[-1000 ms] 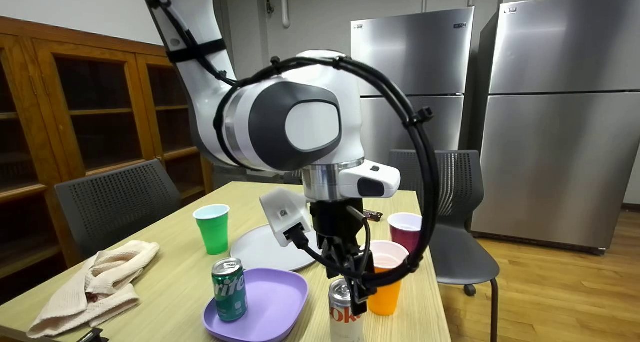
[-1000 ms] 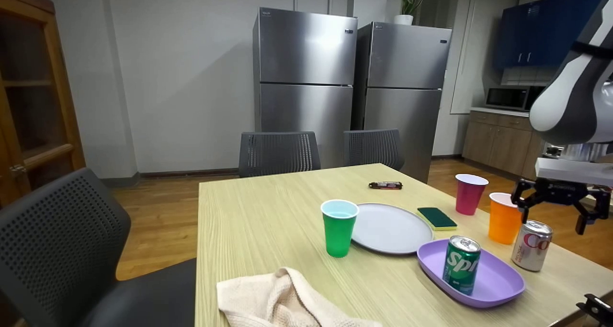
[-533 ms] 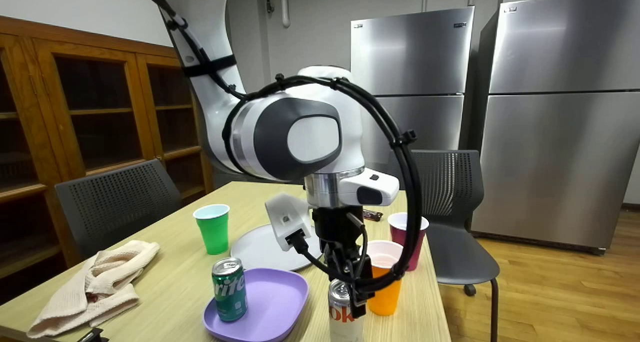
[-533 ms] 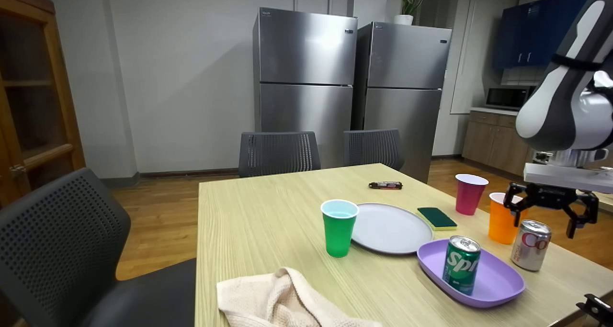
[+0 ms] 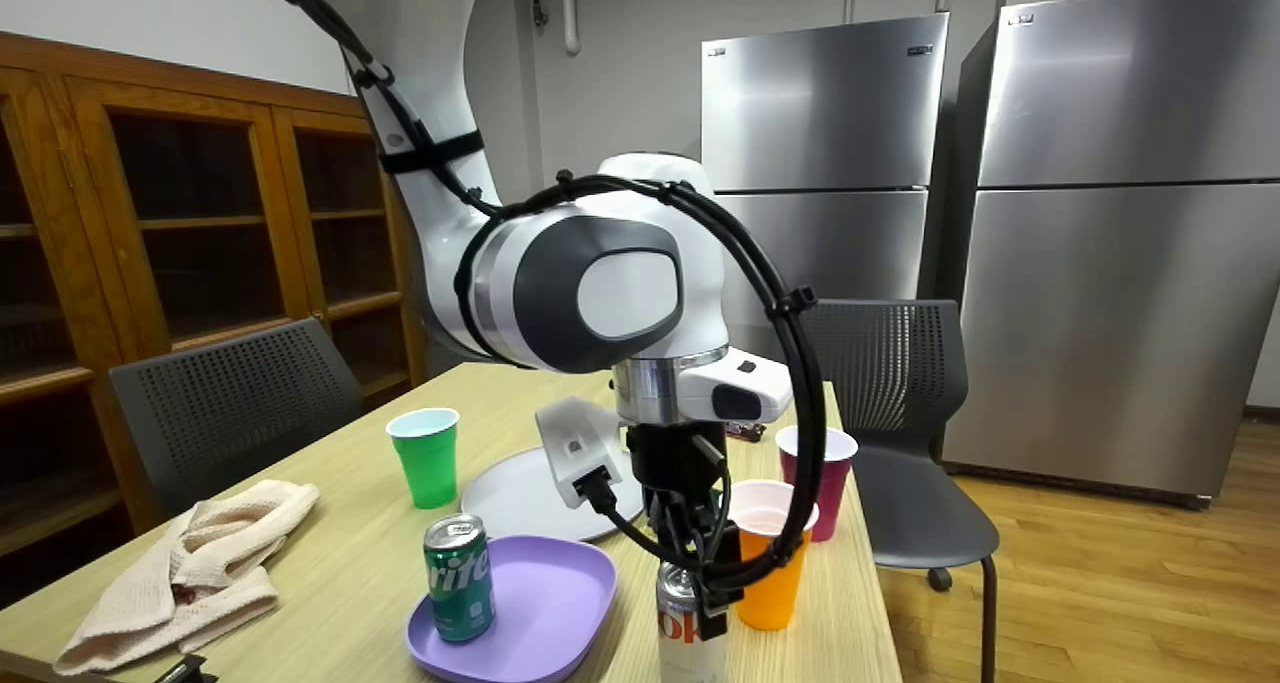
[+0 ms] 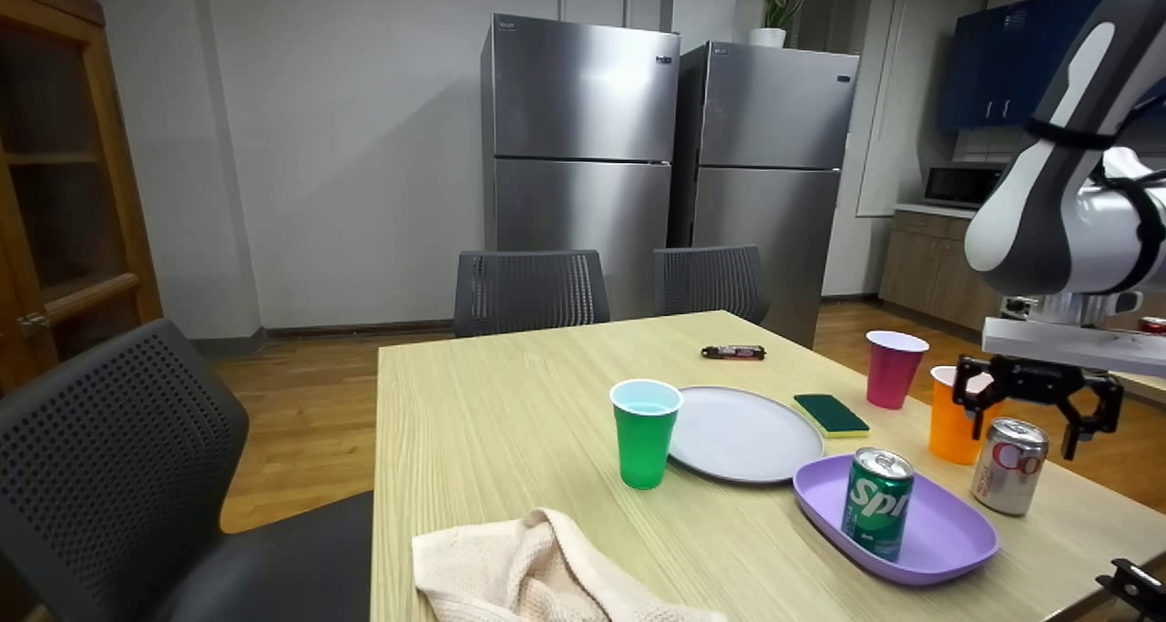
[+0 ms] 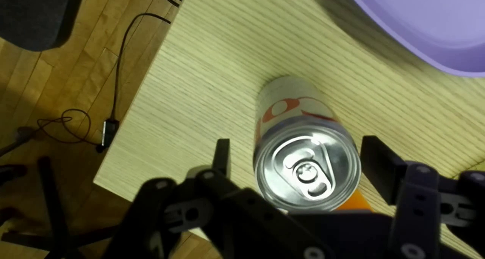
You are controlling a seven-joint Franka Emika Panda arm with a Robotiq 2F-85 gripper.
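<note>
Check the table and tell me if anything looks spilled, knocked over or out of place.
Nothing looks spilled or knocked over; the silver cylindrical metal can with red lettering by the open black gripper stands upright. Only the cream woven cloth looks untidy, bunched on the pale wooden table instead of folded.

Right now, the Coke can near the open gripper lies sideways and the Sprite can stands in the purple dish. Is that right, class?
"Sideways" is wrong: the Coke can near the open gripper stands upright, as both exterior views show, and the Sprite can stands in the purple dish.
</note>
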